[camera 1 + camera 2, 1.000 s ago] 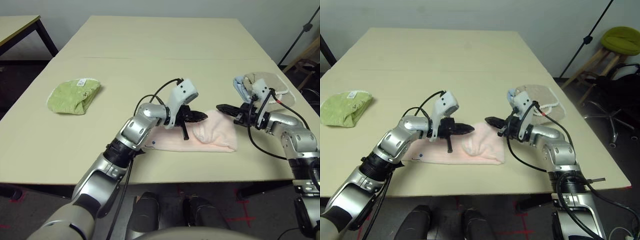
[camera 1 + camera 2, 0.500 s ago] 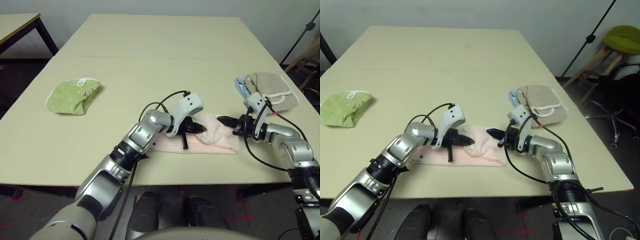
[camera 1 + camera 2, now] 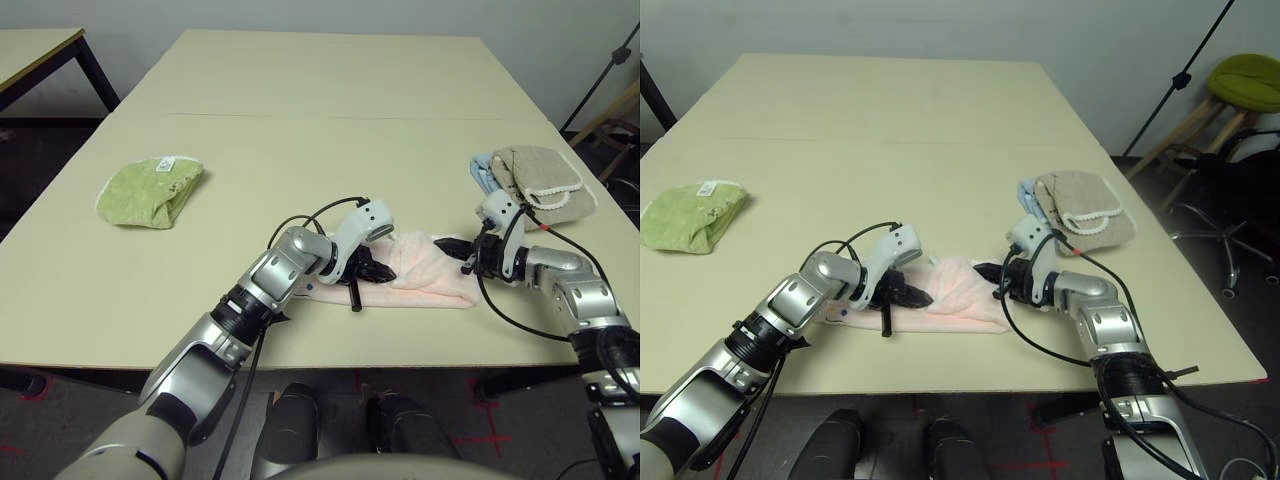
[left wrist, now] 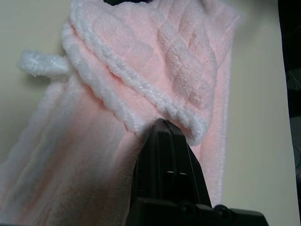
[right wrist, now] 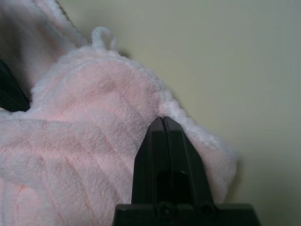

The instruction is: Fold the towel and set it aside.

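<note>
Counter [image 3: 300, 110]: big pale beige top with a seam running across it far from the robot, and all the action sits near its near edge.
Towel [image 3: 425, 275]: pink terry with white edging, lying flat on the counter close to the near edge, around the middle; it's partly folded over, with an upper layer lapped across the lower one, and a little white loop pokes out at one edge in the wrist views.
Green towel [image 3: 148, 190]: bunched in a heap over by the left edge, well apart from everything else, white label showing on top.
Folded towels [image 3: 535, 175]: beige one with scalloped white trim stacked on a blue one, right up at the right edge, just beyond the right hand.
Left hand [image 3: 372, 270]: down low on the towel's left part, fingers pressed together and closed; in its wrist view the tips meet right at the white-edged fold, and whether any cloth is pinched between them I can't tell.
Right hand [image 3: 447, 244]: at the towel's right end, pointing in toward the left hand, fingers shut tight; its wrist view shows the tips sitting at the fluffy edge of the cloth, with bare counter beyond.
</note>
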